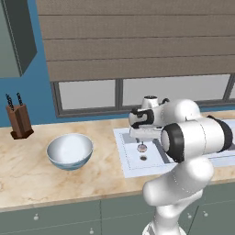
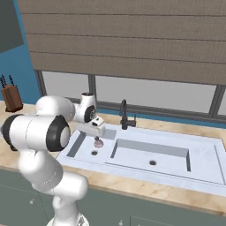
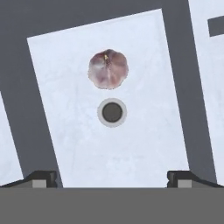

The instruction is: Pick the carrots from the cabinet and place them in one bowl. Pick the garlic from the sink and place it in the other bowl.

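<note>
The pincer (image 3: pixel 112 177) hangs spread wide over the sink (image 3: pixel 144 148), lined up above the garlic (image 3: pixel 108 68) beside the drain (image 3: pixel 112 112), ready to descend.

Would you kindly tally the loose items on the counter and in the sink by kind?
Light blue bowl: 1
Garlic bulb, lying in the small sink basin: 1
Knife block: 1
Total: 3
</note>
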Motion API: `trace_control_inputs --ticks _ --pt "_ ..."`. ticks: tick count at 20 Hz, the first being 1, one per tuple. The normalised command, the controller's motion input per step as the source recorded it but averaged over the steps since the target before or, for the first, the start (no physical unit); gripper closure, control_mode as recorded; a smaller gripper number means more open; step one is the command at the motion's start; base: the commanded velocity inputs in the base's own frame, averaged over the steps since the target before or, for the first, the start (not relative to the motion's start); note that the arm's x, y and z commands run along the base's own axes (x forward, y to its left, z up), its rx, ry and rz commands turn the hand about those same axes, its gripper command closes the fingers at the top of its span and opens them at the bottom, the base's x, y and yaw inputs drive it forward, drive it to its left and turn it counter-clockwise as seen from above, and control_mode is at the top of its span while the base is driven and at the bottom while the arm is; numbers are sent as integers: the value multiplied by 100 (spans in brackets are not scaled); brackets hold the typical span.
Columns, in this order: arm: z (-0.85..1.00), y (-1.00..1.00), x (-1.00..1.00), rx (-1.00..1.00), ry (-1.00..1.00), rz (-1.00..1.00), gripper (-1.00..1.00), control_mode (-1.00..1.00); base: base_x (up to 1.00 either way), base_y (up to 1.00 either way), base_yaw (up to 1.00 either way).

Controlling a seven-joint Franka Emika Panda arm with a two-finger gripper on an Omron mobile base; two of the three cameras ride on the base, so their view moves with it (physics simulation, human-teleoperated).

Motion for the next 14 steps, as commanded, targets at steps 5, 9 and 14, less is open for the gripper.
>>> trace_control_inputs --ticks 5,9,14 --pt "-49 0 3 0 -14 0 -100 -100 0 0 0" --pt "-22 0 23 0 -10 0 -100 -100 0 0 0" --pt "-7 0 27 0 -10 0 -100 -100 0 0 0"
